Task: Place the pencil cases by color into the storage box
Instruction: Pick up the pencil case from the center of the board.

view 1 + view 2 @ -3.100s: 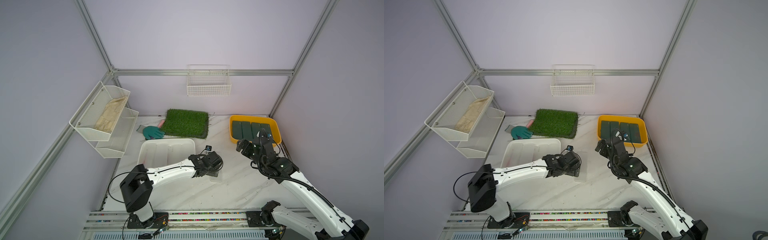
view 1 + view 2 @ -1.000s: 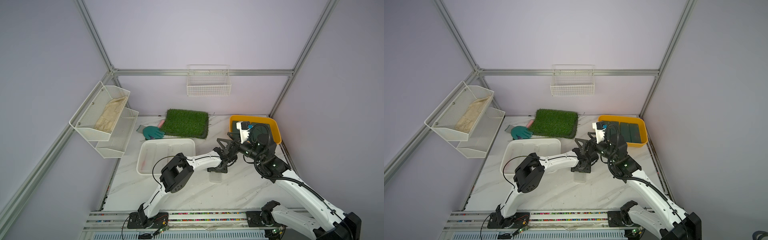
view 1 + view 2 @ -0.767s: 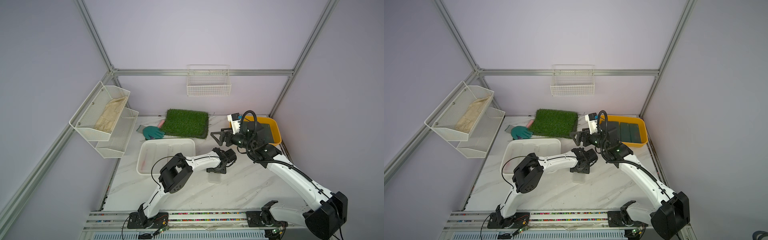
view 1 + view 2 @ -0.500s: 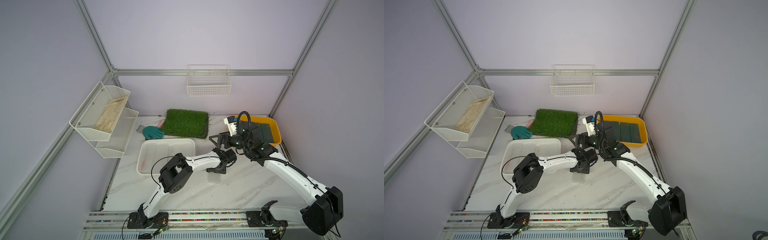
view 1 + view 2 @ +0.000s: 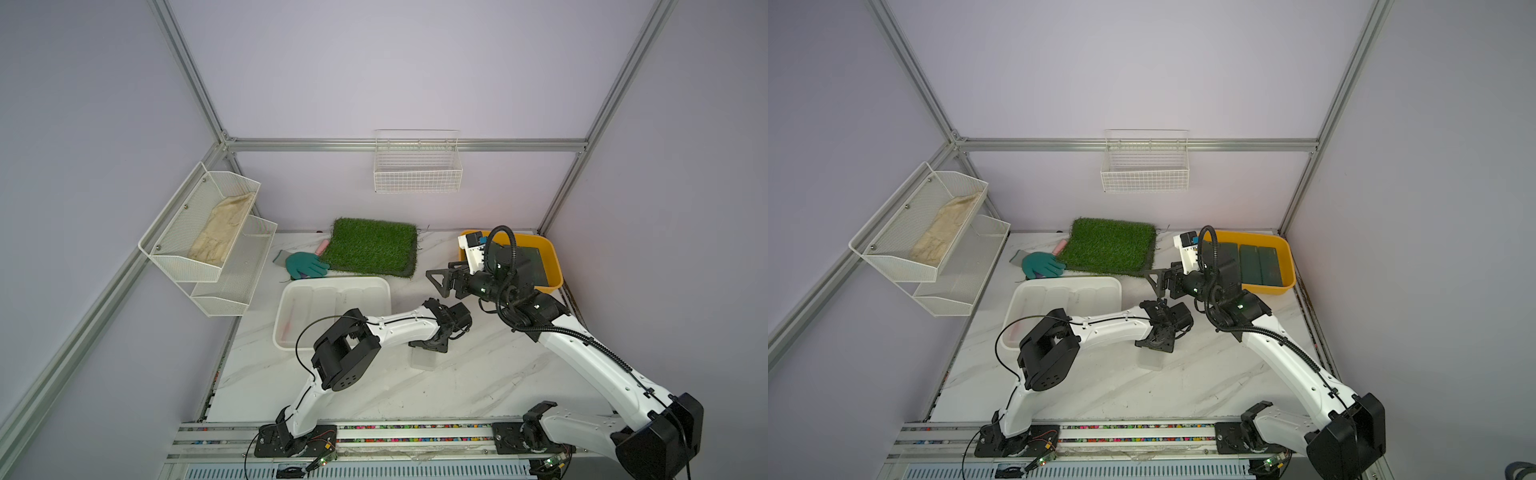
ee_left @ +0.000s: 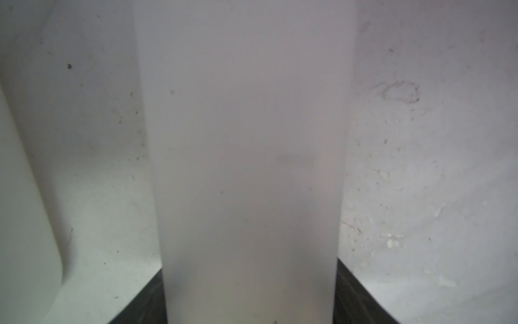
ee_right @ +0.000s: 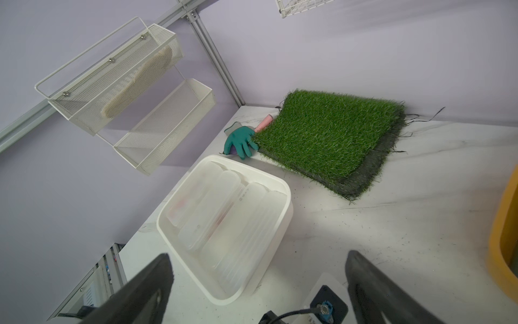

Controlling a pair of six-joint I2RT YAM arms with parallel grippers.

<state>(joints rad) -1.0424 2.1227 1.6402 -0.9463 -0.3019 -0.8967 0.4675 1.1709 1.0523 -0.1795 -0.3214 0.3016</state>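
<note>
The left fingers (image 6: 140,305) sit against both long sides of a frosted case (image 6: 246,140). The left wrist view shows no gap on either side, so I read them as holding it at a fairly wide spread. In both top views that case (image 5: 423,360) lies flat on the table (image 5: 478,386) under the left wrist. It is near the white storage box (image 5: 337,279) but outside it, and it does not look lifted yet. The right fingers (image 7: 140,291) stand wide apart and empty. They are held in the air between the two boxes and point toward the white one.

As I judge it, the sorting is close to finished. The white box carries only frosted cases, and the yellow box (image 5: 1290,266) carries only dark green cases (image 5: 1249,262). The case between the left fingers is the only one I find outside a box. What is left is to carry it to the white box and set it down with the rest.

Counted:
- **Frosted cases:** one is on the table. At least four lie side by side in the white box, but they overlap and more may lie beneath.
- **Dark green cases:** three show in the yellow box, and the right wrist covers the end where another could sit.
- **Boxes:** two.
- **Other things:** one grass mat (image 5: 374,247) and one teal glove (image 5: 305,265) at the mat's edge.
</note>
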